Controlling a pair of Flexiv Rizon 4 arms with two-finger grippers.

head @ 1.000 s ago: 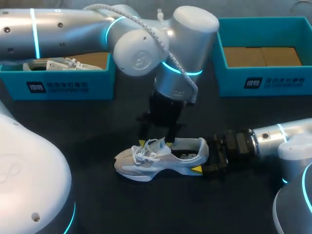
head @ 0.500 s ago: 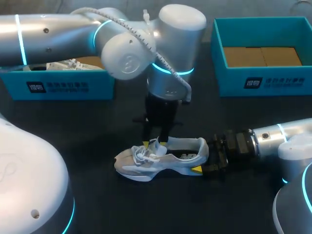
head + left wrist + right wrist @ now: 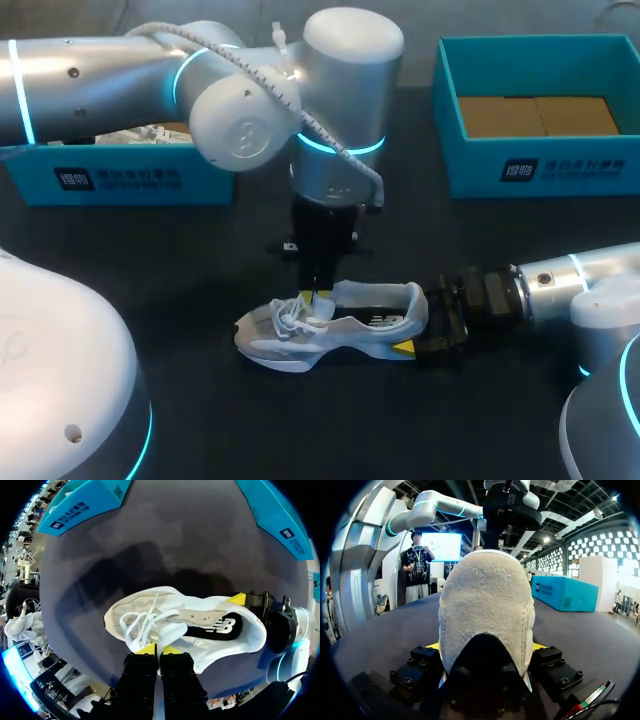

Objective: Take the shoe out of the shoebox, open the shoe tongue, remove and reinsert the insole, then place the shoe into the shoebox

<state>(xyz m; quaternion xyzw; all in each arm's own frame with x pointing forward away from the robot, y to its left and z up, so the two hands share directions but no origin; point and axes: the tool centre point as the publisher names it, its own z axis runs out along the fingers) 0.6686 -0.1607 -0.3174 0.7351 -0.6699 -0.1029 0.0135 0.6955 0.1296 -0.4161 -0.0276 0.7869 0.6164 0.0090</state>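
- dark matte table (image 3: 300, 430) as ground, seen from above and behind.
- white shoe (image 3: 330, 325) near the table's middle, out of either box, upright on its sole, toe toward the left side, heel toward the right; laces (image 3: 142, 625) loose over the forefoot, dark lining showing in the opening.
- tongue (image 3: 171, 632) raised at the mouth of the shoe, its edge pinched between the yellow tips of the left gripper (image 3: 316, 297).
- left gripper (image 3: 159, 649) pointing straight down from above, fingers almost together, only a thin white sliver of tongue between them.
- right gripper (image 3: 425, 322) lying low and level at the heel, fingers spread wide and pressed against both sides of the heel counter; from the wrist, right gripper (image 3: 486, 647) with the suede heel (image 3: 487, 610) filling the space between its two fingers.
- left arm (image 3: 250, 90) entering from the left and bending down over the shoe; right arm (image 3: 570, 280) entering from the right, along the table.
- left teal shoebox (image 3: 120, 178) at the far left of the table, a second white shoe (image 3: 135, 133) inside, partly hidden by the arm.
- right teal shoebox (image 3: 540, 170) at the far right, well apart from the shoe, brown floor visible.
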